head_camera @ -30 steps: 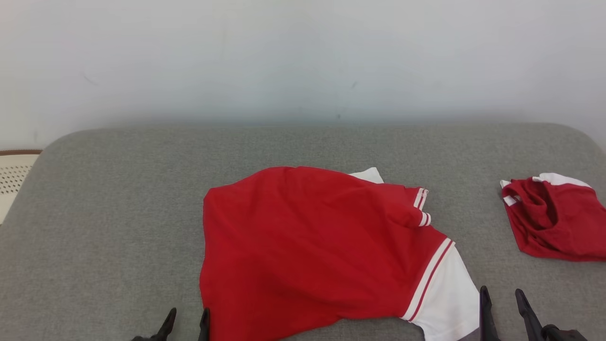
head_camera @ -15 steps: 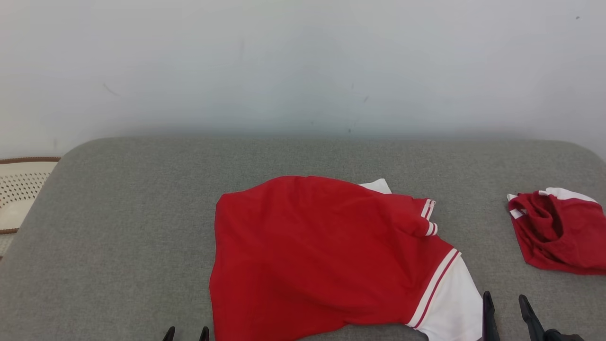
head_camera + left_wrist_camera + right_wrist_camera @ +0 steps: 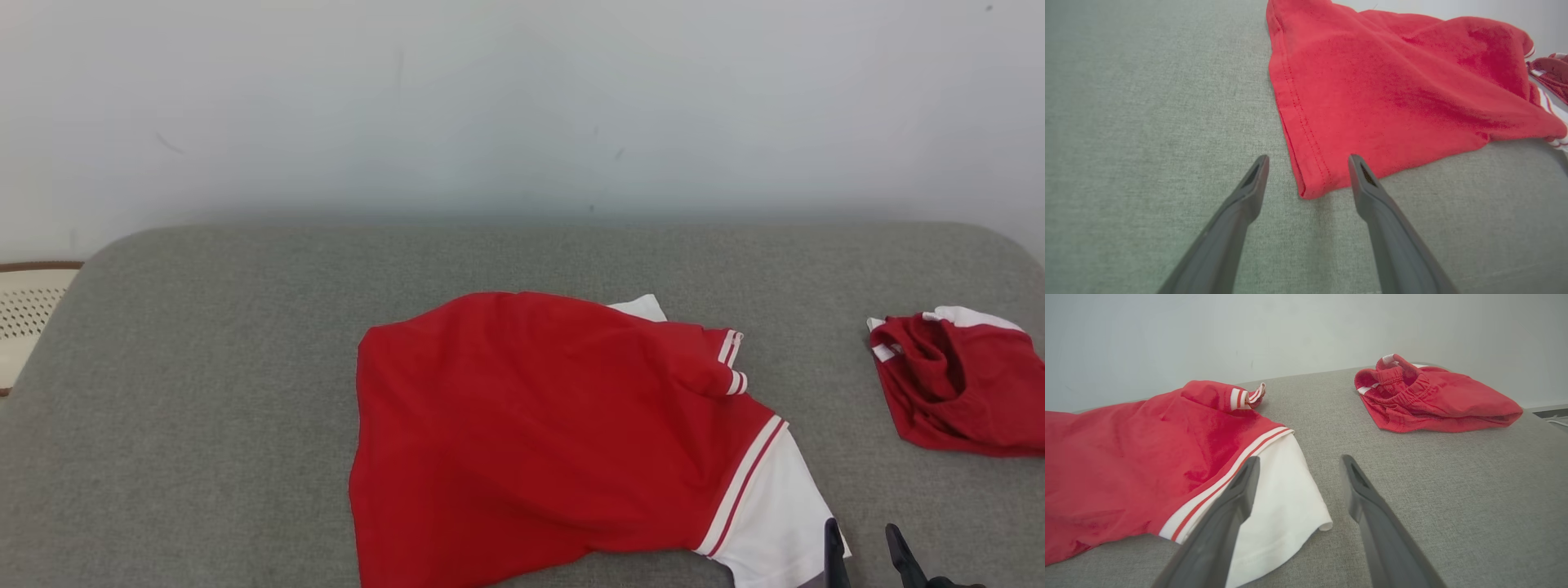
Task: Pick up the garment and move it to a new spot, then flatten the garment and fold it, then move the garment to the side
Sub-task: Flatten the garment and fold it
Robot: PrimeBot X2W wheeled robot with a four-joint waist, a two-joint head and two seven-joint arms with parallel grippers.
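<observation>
- Two red pieces of clothing lie on the grey surface (image 3: 204, 327) that I am working from afar, with a pale wall (image 3: 522, 98) behind its far edge.
- The red shirt (image 3: 531, 425) sprawls mid-surface toward the near side. It is mostly spread out but rumpled, and its body runs off the near edge of the head view.
- Its white sleeve (image 3: 767, 506), set off by red and white stripes, points to the near right. A red cuff (image 3: 727, 367) with white stripes is bunched on top at the shirt's far right. A white corner (image 3: 641, 308) pokes out at the far edge.
- The left fingers (image 3: 1247, 196) are spread wide and hold nothing, low over the surface at the near left. The shirt's hem corner (image 3: 1310, 188) lies between their tips in the left wrist view. I cannot tell whether either tip touches the cloth.
- The right fingers (image 3: 1235, 498) are likewise spread and empty at the near right. One crosses over the white sleeve in the right wrist view, and the sleeve's edge lies between the pair.
- A second garment (image 3: 959, 384), red with white trim and a gathered elastic band, sits crumpled at the right end of the surface, well apart from the shirt.
- A cream perforated object (image 3: 24, 318) with a brown rim shows beyond the surface's left end.
</observation>
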